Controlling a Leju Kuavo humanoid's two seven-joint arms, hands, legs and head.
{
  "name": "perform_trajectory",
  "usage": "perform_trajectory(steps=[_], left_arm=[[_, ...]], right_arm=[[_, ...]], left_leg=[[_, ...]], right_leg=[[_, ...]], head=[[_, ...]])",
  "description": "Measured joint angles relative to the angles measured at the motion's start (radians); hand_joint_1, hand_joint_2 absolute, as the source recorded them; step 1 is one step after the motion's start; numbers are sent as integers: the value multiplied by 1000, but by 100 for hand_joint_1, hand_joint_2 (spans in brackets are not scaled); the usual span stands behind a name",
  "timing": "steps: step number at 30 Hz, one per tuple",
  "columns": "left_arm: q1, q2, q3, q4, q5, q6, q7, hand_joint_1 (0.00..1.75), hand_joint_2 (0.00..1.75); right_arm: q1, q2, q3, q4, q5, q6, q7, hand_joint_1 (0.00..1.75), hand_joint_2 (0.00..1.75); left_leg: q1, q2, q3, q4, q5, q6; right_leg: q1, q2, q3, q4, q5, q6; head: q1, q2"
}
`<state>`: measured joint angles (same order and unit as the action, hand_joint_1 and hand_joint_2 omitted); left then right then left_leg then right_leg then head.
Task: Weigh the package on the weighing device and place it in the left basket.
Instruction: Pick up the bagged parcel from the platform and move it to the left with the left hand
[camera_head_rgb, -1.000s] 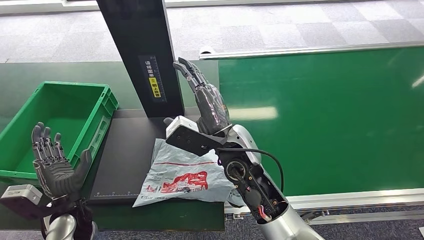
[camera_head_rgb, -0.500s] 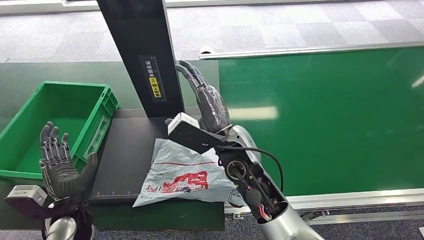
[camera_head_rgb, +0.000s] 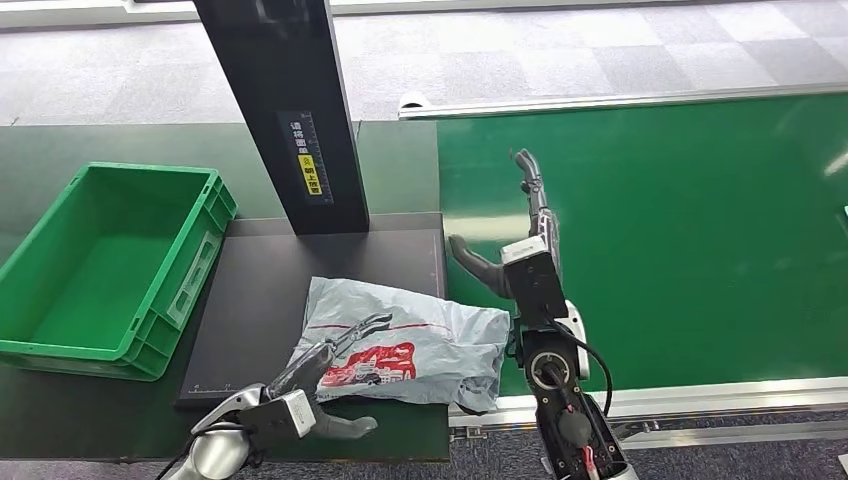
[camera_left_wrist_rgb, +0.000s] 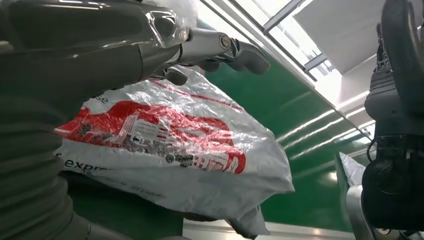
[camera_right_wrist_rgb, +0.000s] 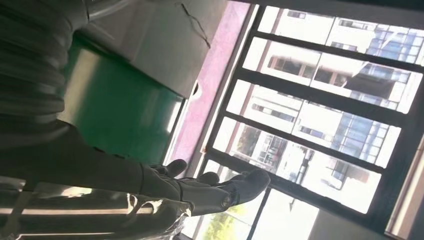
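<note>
lit bright, even | glare on belt (camera_head_rgb: 505, 226) | windows (camera_right_wrist_rgb: 320, 125) blown out

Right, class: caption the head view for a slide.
Left hand over the package on the scale; right hand raised, open.

1. The right hand (camera_right_wrist_rgb: 165, 187) comes in from the picture's left edge, with its grey ribbed cover (camera_right_wrist_rgb: 30, 75) close to the camera.
2. Its dark fingers (camera_right_wrist_rgb: 245, 182) lie stretched out side by side, and nothing is held in them.
3. A green surface (camera_right_wrist_rgb: 120, 110) lies beyond the hand, with a pale strip along its far edge.
4. Past that is a large window (camera_right_wrist_rgb: 320, 115) with dark frames, through which buildings show in bright daylight.
5. A grey wall panel (camera_right_wrist_rgb: 165, 45) stands beside the window.
</note>
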<state>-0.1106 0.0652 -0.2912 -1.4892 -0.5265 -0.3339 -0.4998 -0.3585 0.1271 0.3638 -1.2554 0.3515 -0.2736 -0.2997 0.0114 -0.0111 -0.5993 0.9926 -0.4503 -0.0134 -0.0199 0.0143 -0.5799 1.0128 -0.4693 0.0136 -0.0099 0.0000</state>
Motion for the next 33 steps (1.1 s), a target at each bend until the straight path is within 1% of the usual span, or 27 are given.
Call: perform_trajectory(steps=[4, 8, 20, 23, 26, 28, 29, 32, 33], left_arm=[[-21, 26, -42, 32, 14, 1, 3, 0, 175], [-28, 38, -68, 53, 18, 1, 3, 0, 175], [-35, 48, -91, 80, 14, 11, 5, 0, 175], [-48, 49, -105, 92, -30, 66, 22, 0, 175], [-71, 44, -129, 112, -117, 168, 59, 0, 175], [-90, 34, -149, 132, -190, 238, 99, 0, 175], [-101, 26, -159, 145, -226, 268, 121, 30, 175], [-138, -3, -185, 192, -313, 349, 177, 161, 175], [-148, -14, -190, 210, -333, 385, 190, 175, 175]], right_arm=[[33, -10, -32, 0, -5, -4, -6, 0, 175], [45, -16, -44, 0, -5, -4, -14, 0, 175], [49, -19, -51, 0, -8, -5, -19, 0, 175], [51, -19, -51, -1, -13, -7, -27, 0, 175], [59, -19, -54, -13, -14, -7, -30, 0, 175], [66, -19, -58, -23, -14, -7, -30, 0, 175], [69, -18, -59, -28, -13, -7, -30, 0, 175], [74, -15, -63, -38, -11, -7, -30, 0, 175], [75, -14, -65, -41, -10, -7, -30, 0, 175]], left_leg=[[0, 0, 0, 0, 0, 0], [0, 0, 0, 0, 0, 0], [0, 0, 0, 0, 0, 0], [0, 0, 0, 0, 0, 0], [0, 0, 0, 0, 0, 0], [0, 0, 0, 0, 0, 0], [0, 0, 0, 0, 0, 0], [0, 0, 0, 0, 0, 0], [0, 0, 0, 0, 0, 0]], right_leg=[[0, 0, 0, 0, 0, 0], [0, 0, 0, 0, 0, 0], [0, 0, 0, 0, 0, 0], [0, 0, 0, 0, 0, 0], [0, 0, 0, 0, 0, 0], [0, 0, 0, 0, 0, 0], [0, 0, 1, 0, 0, 0], [0, 0, 1, 0, 0, 0], [0, 0, 1, 0, 0, 0]], head=[[0, 0], [0, 0], [0, 0], [0, 0], [0, 0], [0, 0], [0, 0], [0, 0], [0, 0]])
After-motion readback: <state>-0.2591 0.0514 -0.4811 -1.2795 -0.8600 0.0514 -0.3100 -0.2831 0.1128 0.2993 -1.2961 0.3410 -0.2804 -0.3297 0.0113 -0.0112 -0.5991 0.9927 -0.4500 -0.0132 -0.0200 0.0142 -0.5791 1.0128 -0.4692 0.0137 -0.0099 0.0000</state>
